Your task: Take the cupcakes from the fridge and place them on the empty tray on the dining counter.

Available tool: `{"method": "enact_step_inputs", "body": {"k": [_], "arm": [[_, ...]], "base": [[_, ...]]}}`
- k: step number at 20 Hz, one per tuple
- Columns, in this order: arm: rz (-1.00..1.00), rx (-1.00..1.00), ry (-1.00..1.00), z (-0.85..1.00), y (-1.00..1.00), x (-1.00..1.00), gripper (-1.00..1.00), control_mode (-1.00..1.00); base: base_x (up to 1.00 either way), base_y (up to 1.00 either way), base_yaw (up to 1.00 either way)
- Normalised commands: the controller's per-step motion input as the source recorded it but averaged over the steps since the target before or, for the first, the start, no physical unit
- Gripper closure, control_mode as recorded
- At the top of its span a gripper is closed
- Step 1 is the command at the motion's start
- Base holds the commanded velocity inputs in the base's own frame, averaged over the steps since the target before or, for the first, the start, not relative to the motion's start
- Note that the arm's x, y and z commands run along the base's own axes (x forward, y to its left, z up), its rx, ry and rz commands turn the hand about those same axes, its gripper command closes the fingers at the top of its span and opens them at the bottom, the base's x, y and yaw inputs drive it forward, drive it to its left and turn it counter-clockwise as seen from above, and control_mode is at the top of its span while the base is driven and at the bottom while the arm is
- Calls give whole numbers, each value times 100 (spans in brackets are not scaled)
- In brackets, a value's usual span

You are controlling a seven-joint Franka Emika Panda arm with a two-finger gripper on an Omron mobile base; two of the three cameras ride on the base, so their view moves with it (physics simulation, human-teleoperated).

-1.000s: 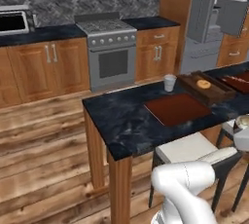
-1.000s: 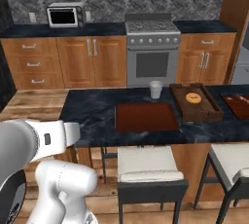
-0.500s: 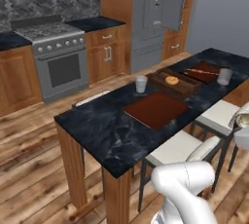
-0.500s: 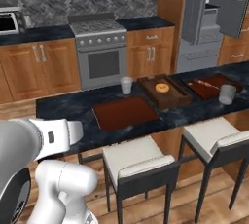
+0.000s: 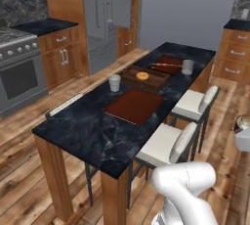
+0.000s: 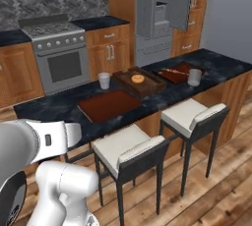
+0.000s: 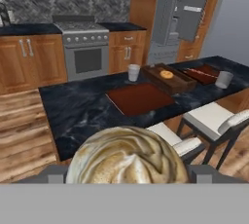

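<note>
A cupcake [image 7: 127, 157] with a swirled tan-cream top sits between my fingers, and my gripper [image 7: 127, 175] is shut on it. In the left base view the cupcake [image 5: 242, 121] and gripper [image 5: 242, 133] hang at the right edge, beyond the stools. The empty reddish-brown tray [image 5: 135, 105] [image 6: 109, 105] [image 7: 140, 98] lies flat on the dark marbled dining counter [image 5: 83, 131] [image 6: 54, 108] [image 7: 73, 111], well ahead of the hand. The grey fridge [image 5: 105, 13] [image 6: 160, 9] [image 7: 181, 13] stands behind with an upper door open.
A wooden board with a doughnut [image 5: 142, 76] lies beyond the tray, and a second dark red tray [image 5: 167, 64] holds something thin. Two grey cups [image 5: 114, 82] [image 5: 187, 66] stand on the counter. White-seated stools [image 5: 168, 143] [image 6: 129, 147] line its near side. The stove [image 6: 61, 55] is at the back.
The whole picture has shifted as the base turns: the counter now runs lengthwise and the fridge has come into fuller view. The cupcake stays in my gripper.
</note>
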Motion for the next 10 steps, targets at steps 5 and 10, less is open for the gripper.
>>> {"method": "enact_step_inputs", "body": {"k": [5, 10], "arm": [[0, 0, 0, 0, 0, 0, 100, 100], [0, 0, 0, 0, 0, 0, 100, 100]], "base": [[76, 16, -9], [98, 0, 13]]}}
